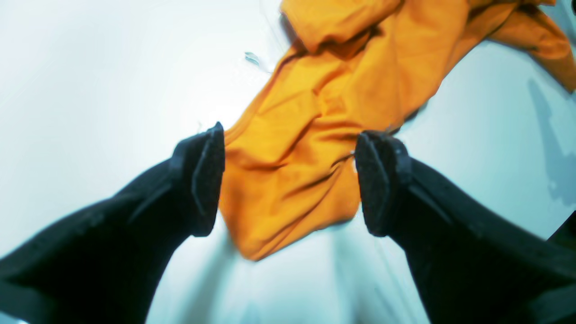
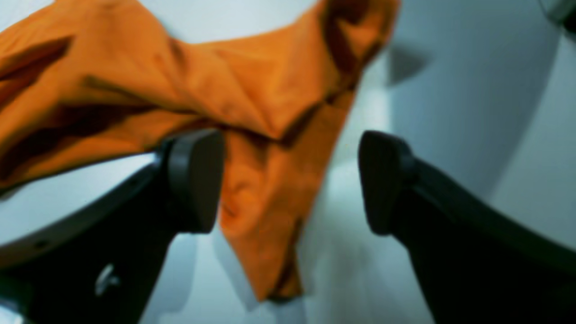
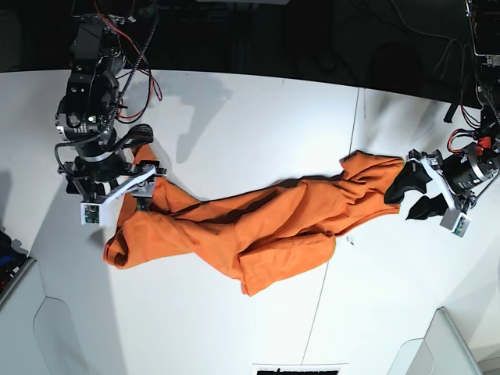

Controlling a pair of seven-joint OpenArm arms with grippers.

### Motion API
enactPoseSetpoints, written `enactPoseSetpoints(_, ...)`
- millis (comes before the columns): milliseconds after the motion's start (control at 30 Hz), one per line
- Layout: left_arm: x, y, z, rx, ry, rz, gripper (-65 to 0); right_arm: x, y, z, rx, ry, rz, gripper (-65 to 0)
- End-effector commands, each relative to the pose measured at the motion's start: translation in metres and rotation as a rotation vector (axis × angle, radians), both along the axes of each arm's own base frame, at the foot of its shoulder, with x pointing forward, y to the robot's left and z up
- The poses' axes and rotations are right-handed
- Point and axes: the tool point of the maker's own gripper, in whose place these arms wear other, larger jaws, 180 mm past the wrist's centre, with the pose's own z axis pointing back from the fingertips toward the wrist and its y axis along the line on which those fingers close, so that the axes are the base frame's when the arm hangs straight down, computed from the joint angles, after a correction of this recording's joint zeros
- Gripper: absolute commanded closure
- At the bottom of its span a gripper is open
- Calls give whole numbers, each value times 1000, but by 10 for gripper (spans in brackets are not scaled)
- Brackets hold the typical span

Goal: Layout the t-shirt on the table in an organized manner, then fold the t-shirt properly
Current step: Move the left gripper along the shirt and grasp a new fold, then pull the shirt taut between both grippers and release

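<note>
the t-shirt [image 3: 250, 226] lies on the table [image 3: 258, 125] as a stretched, twisted band running between the two arms, bunched and doubled near its middle. the left gripper [image 1: 288, 180] stands spread wide over one end of the cloth, nothing clamped. the right gripper [image 2: 288, 180] is likewise spread wide astride the other end; the blurred view suggests no hold. the fabric appears light, limp and easily wrinkled; it will drape and drag rather than keep shape. best purchase is likely a single-layer hem or shoulder corner, pinched clear of the folds.
</note>
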Motion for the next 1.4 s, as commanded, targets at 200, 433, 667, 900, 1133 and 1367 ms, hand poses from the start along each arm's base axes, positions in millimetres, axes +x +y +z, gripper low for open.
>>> enactPoseSetpoints(200, 23, -13, 0, 58, -88, -2, -475, -5, -14, -7, 160, -22, -27, -447)
enactPoseSetpoints(433, 60, -32, -13, 193, -118, -34, -475, 4, 3, -48, 259, 60, 13, -447)
enactPoseSetpoints(667, 91, -43, -30, 375, -167, -76, -474, 16, 17, -41, 327, 31, 59, -447)
enactPoseSetpoints(900, 97, -56, -51, 528, -212, -134, -472, 24, 22, -33, 327, 8, 88, -444)
enactPoseSetpoints(1133, 92, -85, -75, 508, -176, -167, -274, 24, 25, -36, 324, 18, 95, -319)
enactPoseSetpoints(1367, 91, -91, -78, 496, -167, -167, -198, 21, 21, -43, 319, 39, 77, -321)
